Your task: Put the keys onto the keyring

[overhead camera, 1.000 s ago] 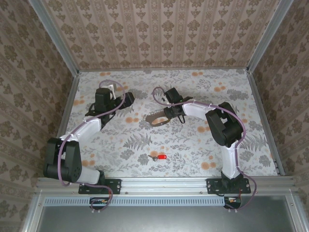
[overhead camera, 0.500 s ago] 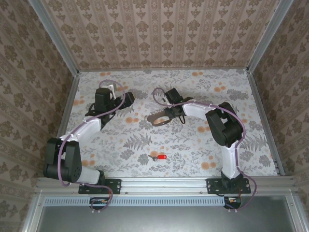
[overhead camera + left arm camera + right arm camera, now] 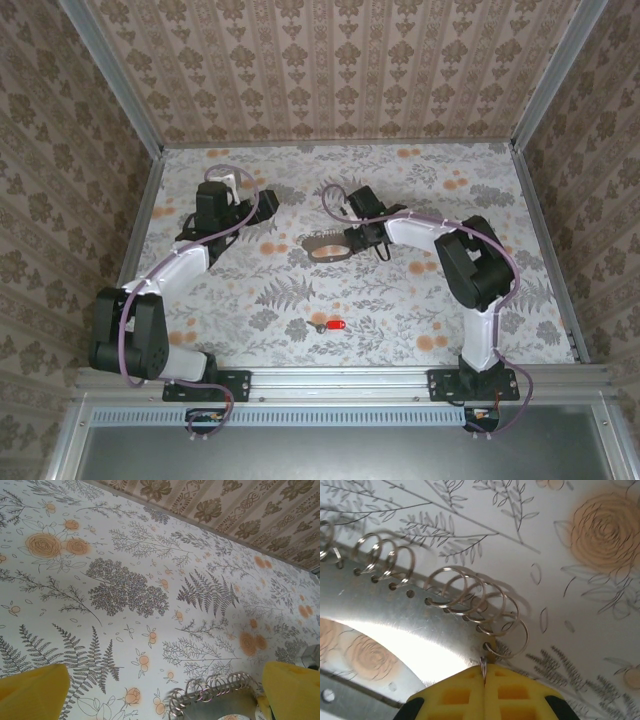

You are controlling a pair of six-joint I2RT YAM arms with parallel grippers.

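Note:
The keyring [image 3: 326, 246] is an oval grey metal loop lying flat mid-table. Close up it is a flat metal plate [image 3: 415, 625] with several small wire rings [image 3: 470, 600] threaded through holes along its edge. My right gripper [image 3: 356, 238] sits at the loop's right end. Its yellow fingers [image 3: 455, 695] are shut on one thin wire ring at the plate's edge [image 3: 484, 667]. The key [image 3: 335, 327], tiny with a red head, lies alone nearer the front edge. My left gripper [image 3: 266, 205] is open with nothing between its yellow fingers [image 3: 32, 690]. The keyring's ring-lined edge [image 3: 215, 690] shows low in its view.
The floral tabletop [image 3: 420, 190] is walled by patterned panels on three sides, with aluminium rails at the edges [image 3: 340, 378]. Bare surface lies between the key and the keyring and across the right half.
My right gripper has closed onto a wire ring of the keyring, and its arm has shifted slightly to the right. The left arm and the key stayed put.

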